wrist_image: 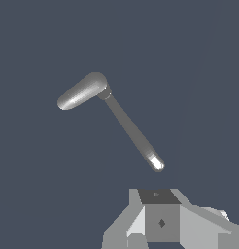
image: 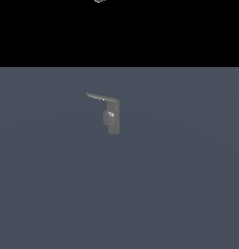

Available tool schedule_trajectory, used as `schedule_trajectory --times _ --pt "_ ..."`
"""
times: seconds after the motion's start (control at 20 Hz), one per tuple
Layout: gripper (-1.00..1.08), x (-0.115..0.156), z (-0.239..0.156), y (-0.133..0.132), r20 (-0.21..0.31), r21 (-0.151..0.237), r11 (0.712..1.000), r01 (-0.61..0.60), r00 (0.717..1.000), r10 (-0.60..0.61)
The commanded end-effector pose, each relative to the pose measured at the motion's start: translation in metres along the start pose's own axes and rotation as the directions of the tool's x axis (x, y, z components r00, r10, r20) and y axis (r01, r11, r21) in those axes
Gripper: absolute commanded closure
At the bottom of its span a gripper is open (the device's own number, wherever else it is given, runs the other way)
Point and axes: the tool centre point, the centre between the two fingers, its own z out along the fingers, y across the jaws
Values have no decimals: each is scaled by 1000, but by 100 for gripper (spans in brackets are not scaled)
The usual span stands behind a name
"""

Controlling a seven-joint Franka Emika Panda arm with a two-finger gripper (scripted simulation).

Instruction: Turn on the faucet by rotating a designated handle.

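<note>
Grey metal sets the tone: the faucet (image: 112,116) stands just above centre of the exterior frame, alone on the blue-grey floor (image: 179,194), its handle (image: 100,97) poking toward the upper left. It looks rigid and smooth, probably slippery, so the far end of that thin lever (wrist_image: 133,133) should give the best leverage. Wrist view now: the gripper (wrist_image: 162,219) sits at the lower edge, near the lever's bright tip, touching nothing. Its fingers are out of shot, so I cannot tell how wide it is.
</note>
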Motion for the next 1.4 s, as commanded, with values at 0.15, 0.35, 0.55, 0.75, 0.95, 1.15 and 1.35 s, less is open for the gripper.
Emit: schedule_trajectory --times 0.15,0.35,0.55,0.75,0.95,1.15,1.35 --pt "108 29 22 -30 1 7 990 -140 990 140" --pt "108 49 42 -52 0 10 971 -240 971 240" --pt "108 68 64 -73 -3 12 942 -337 942 337" --pt "108 85 88 -93 -8 14 903 -429 903 429" --pt "108 101 115 -112 -15 16 856 -517 856 517" --pt "108 115 144 -131 -24 20 801 -598 801 598" --pt "108 128 174 -148 -34 25 741 -671 740 671"
